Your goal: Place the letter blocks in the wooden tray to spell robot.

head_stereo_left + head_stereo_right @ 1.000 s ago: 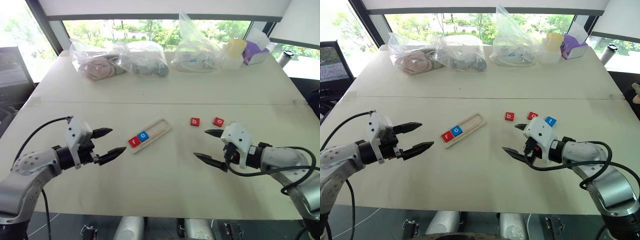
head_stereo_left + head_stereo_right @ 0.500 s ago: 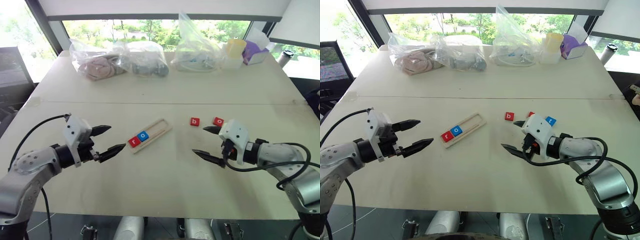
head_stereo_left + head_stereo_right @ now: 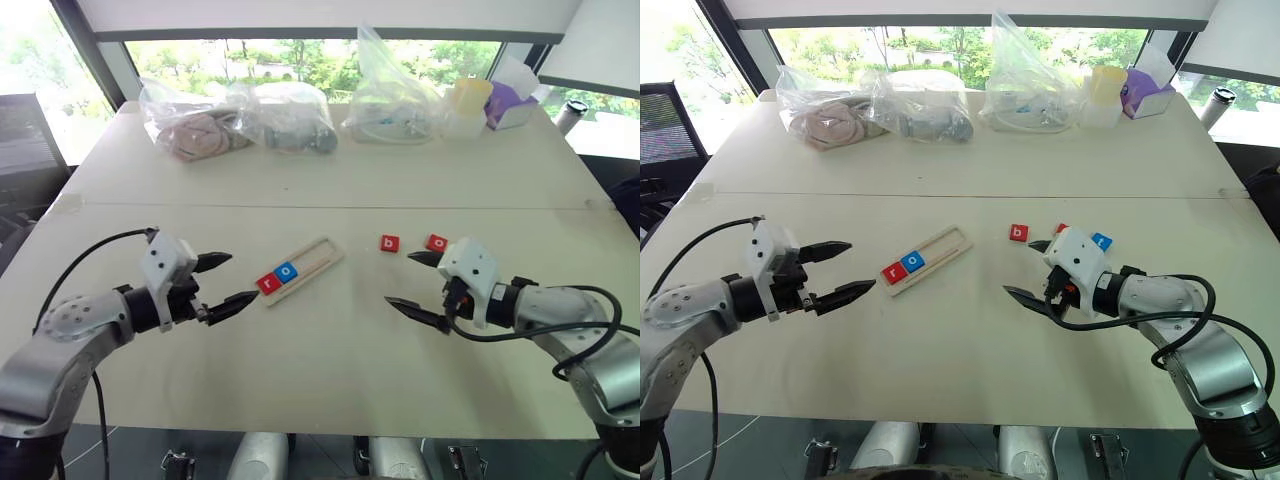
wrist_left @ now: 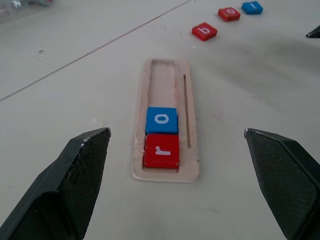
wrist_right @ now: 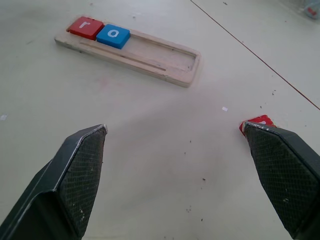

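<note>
So next up is the red b block (image 3: 390,243), just beyond the wooden tray's (image 3: 318,257) empty end; right gripper (image 3: 421,287) is nearer, left gripper (image 3: 221,283) farther; both gape open, empty.

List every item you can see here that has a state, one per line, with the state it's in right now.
Wooden tray: on the table, partly filled, two blocks at one end.
Red r block: in the tray, end slot.
Blue o block: in the tray, beside the r.
Red b block: loose on the table.
Red o block: loose on the table.
Blue t block: loose on the table.
Left hand: open, empty.
Right hand: open, empty.
</note>
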`<state>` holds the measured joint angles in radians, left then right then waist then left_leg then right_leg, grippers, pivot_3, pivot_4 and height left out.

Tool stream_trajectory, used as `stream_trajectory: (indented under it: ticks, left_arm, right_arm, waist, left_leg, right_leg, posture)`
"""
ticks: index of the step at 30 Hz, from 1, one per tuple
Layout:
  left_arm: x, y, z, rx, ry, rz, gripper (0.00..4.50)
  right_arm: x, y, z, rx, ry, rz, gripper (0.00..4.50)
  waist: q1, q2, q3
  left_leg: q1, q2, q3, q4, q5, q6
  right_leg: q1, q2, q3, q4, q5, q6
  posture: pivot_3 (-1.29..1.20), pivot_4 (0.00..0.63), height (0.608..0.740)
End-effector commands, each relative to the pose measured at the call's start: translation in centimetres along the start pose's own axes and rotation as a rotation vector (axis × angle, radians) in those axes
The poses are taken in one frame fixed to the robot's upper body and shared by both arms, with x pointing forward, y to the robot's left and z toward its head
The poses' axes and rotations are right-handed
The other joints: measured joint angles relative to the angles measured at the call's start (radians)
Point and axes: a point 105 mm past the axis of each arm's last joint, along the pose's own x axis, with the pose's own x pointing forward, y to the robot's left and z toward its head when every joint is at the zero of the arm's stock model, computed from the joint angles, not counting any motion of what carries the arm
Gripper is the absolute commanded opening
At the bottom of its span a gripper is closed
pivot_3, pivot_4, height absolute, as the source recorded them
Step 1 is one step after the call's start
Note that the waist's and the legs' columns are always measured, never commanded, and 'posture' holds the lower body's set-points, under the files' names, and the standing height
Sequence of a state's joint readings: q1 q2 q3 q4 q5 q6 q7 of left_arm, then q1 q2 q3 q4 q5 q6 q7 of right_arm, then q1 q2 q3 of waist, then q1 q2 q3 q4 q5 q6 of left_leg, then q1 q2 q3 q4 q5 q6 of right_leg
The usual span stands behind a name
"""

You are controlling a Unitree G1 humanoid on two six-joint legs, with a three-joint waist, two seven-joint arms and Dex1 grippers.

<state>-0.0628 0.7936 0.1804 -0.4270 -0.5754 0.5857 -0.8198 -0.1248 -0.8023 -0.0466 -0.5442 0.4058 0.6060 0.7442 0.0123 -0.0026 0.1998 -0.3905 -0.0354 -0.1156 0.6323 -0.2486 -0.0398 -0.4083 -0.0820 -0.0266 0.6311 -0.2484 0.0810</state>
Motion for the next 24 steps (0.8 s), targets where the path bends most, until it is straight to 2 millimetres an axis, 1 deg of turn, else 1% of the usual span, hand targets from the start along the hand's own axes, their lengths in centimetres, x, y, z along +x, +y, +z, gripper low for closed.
stream_trajectory:
  ticks: [1, 4, 6, 13, 17, 24]
  left_arm:
    - [0.9, 0.3, 0.0, 0.042, -0.006, -0.051, 4.50]
    - [2.4, 0.9, -0.9, 0.038, 0.004, -0.087, 4.50]
    - [3.4, 1.3, -1.2, 0.033, 0.001, -0.104, 4.50]
    - [5.5, 2.0, -2.5, 0.067, 0.033, -0.147, 4.50]
    - [6.1, 1.7, -3.6, 0.049, 0.041, -0.152, 4.50]
    - [6.7, 0.4, -5.3, 0.021, 0.067, -0.164, 4.50]
  right_arm:
    - [-0.1, -0.4, 1.6, -0.039, -0.049, -0.031, 4.48]
    - [0.1, -0.3, 1.8, -0.043, -0.063, -0.047, 4.48]
    - [0.1, -0.2, 1.9, -0.040, -0.074, -0.061, 4.48]
    - [0.0, 0.2, 1.7, -0.026, -0.082, -0.108, 4.48]
    - [-0.4, 0.7, 1.5, -0.013, -0.078, -0.133, 4.48]
    - [-0.6, 1.1, 1.3, -0.005, -0.067, -0.148, 4.48]
  waist:
    - [0.001, 0.000, 0.000]
    - [0.000, 0.000, 0.000]
    - [0.001, 0.000, 0.000]
    - [-0.002, 0.000, 0.000]
    - [-0.002, 0.000, 0.000]
    - [-0.001, 0.000, 0.000]
  left_leg:
    - [0.000, 0.000, 0.000, 0.000, 0.000, 0.000]
    - [0.000, 0.000, 0.000, 0.000, 0.000, 0.000]
    - [0.000, 0.000, 0.000, 0.000, 0.000, 0.000]
    - [0.000, 0.000, 0.000, -0.001, 0.000, 0.000]
    - [0.000, 0.000, 0.000, -0.001, 0.000, 0.000]
    - [0.000, 0.000, 0.000, 0.000, 0.000, 0.000]
  right_leg:
    - [0.000, 0.000, 0.000, 0.000, 0.000, 0.000]
    - [0.000, 0.000, 0.000, 0.000, 0.000, 0.001]
    - [0.000, 0.000, 0.000, 0.000, 0.001, 0.002]
    - [-0.001, 0.000, 0.000, 0.000, 0.002, 0.003]
    - [-0.001, 0.000, 0.000, 0.000, 0.002, 0.003]
    - [-0.001, 0.000, 0.000, 0.001, 0.002, 0.003]
  posture:
    - [0.00, 0.150, 0.740]
    - [0.00, 0.150, 0.740]
    - [0.00, 0.150, 0.740]
    - [0.00, 0.150, 0.740]
    - [0.00, 0.150, 0.740]
    - [0.00, 0.150, 0.740]
